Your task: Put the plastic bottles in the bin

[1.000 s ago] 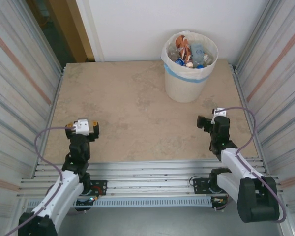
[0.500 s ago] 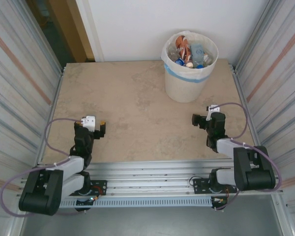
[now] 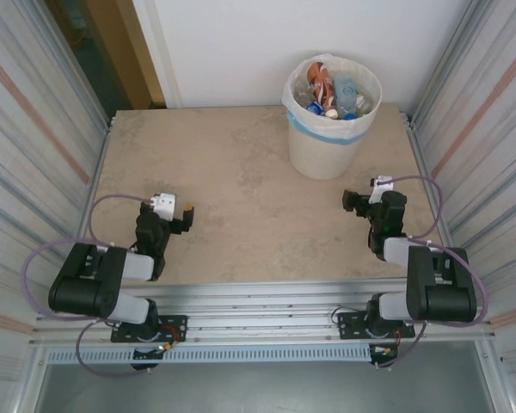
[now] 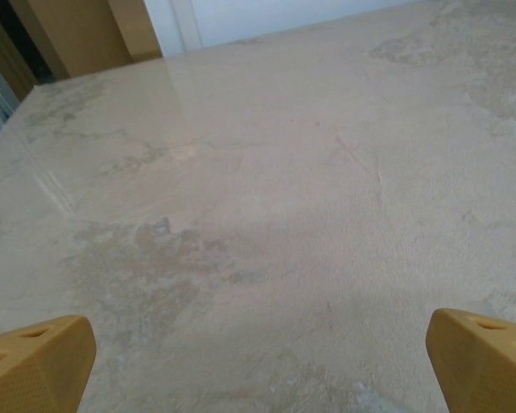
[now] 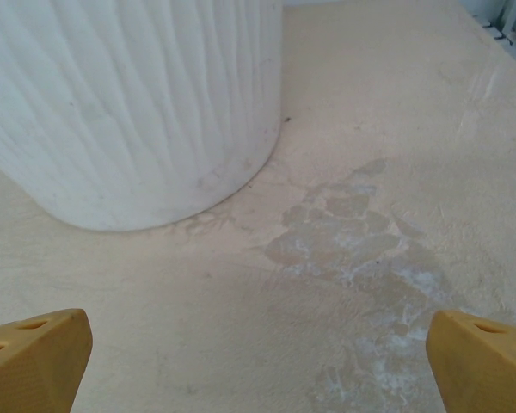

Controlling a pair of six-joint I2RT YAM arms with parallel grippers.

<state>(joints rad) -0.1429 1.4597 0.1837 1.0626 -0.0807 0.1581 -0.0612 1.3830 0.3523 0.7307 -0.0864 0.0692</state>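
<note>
The left jaws stand wide apart and empty, low over the bare counter point(image 3: 241, 172). The right jaws are equally wide and empty, facing the foot of the bin point(image 3: 327, 151) close ahead. Compared with a second ago, both arms have folded back: the left arm point(image 3: 90, 288) and right arm point(image 3: 439, 288) now lie doubled over near their bases, wrists reaching forward. The plastic bottles point(image 3: 331, 93) lie heaped inside the bin at the counter's far right.
</note>
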